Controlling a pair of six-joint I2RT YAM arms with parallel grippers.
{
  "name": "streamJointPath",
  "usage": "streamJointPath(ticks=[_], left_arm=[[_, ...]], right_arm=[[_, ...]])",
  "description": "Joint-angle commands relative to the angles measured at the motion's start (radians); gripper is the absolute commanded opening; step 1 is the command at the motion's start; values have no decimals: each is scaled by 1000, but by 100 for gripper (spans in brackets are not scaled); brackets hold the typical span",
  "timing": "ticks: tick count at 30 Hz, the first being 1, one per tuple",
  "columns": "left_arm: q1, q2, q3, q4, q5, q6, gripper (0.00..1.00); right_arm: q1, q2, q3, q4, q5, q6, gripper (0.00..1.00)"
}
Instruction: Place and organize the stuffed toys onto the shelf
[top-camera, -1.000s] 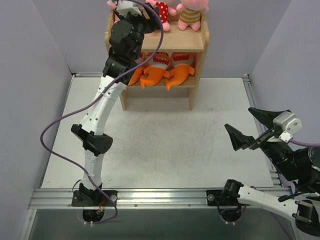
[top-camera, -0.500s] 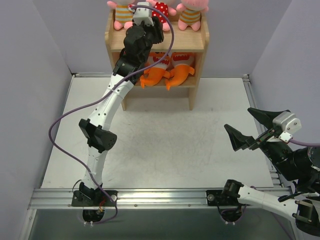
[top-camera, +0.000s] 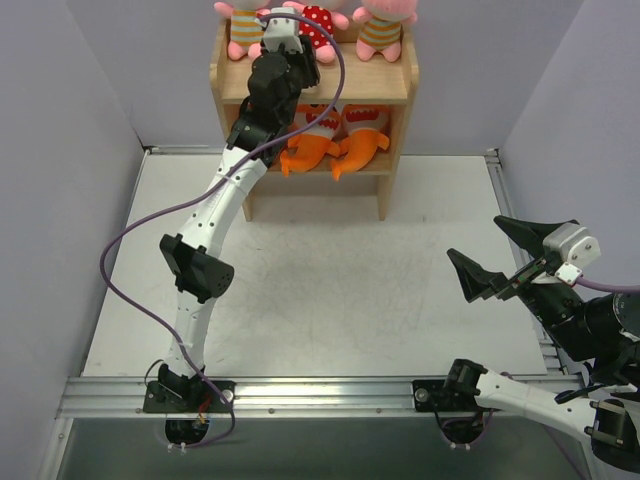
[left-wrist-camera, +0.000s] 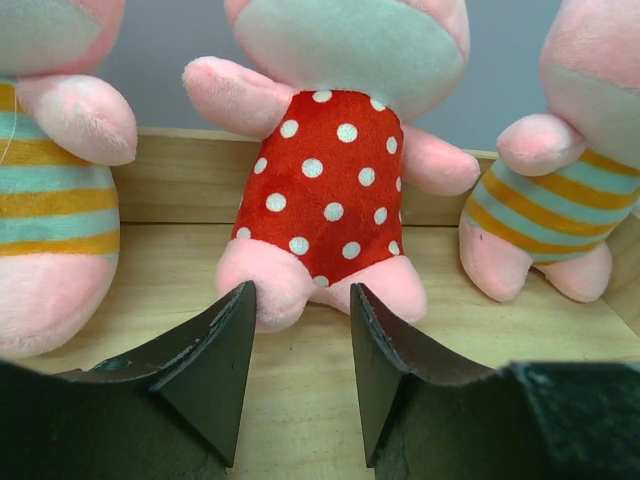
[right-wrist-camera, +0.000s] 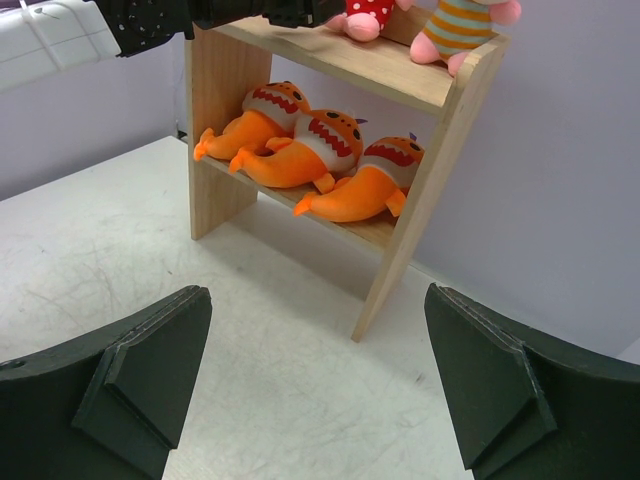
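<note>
Table (top-camera: 330, 270) carries the shelf (top-camera: 370, 88), three pink dolls (top-camera: 380, 30) on top, three orange fish (top-camera: 315, 135) beneath. Left hand (left-wrist-camera: 301, 292), jaws partly apart and gripping nothing, sits just before the feet of the polka-dot doll (left-wrist-camera: 320, 185). Right hand (right-wrist-camera: 317, 295) gapes wide, empty.

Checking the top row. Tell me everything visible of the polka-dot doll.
The polka-dot doll is pink plush in a red, white-dotted outfit, with stubby arms and feet. It sits upright on the shelf top, between the striped dolls, apart from both. The left gripper hovers open at its feet; contact unclear.
</note>
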Motion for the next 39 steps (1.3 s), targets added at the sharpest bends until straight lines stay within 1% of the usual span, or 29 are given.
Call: streamJointPath(ticks=[1, 8, 12, 13, 17, 20, 21, 27, 39], left_arm=[[7, 20, 1, 55, -11, 4, 50], [15, 18, -1, 58, 11, -19, 52], [15, -11, -38, 87, 17, -30, 57], [15, -32, -73, 100, 20, -31, 58], [10, -77, -125, 152, 35, -44, 63], [8, -91, -124, 150, 44, -44, 64], [5, -94, -124, 184, 49, -44, 66], [-2, -122, -145, 204, 55, -40, 72], [-16, -178, -200, 232, 46, -31, 75]], right_arm=[[8, 13, -5, 52, 21, 5, 91], [8, 19, -4, 54, 24, 2, 91], [8, 26, -1, 56, 19, 2, 91], [8, 24, -1, 56, 19, 2, 91], [8, 26, -4, 57, 19, 4, 91], [8, 29, -2, 60, 16, 4, 91], [8, 29, -4, 60, 16, 4, 91], [8, 32, -2, 62, 13, 5, 91], [9, 35, -5, 66, 9, 5, 91]])
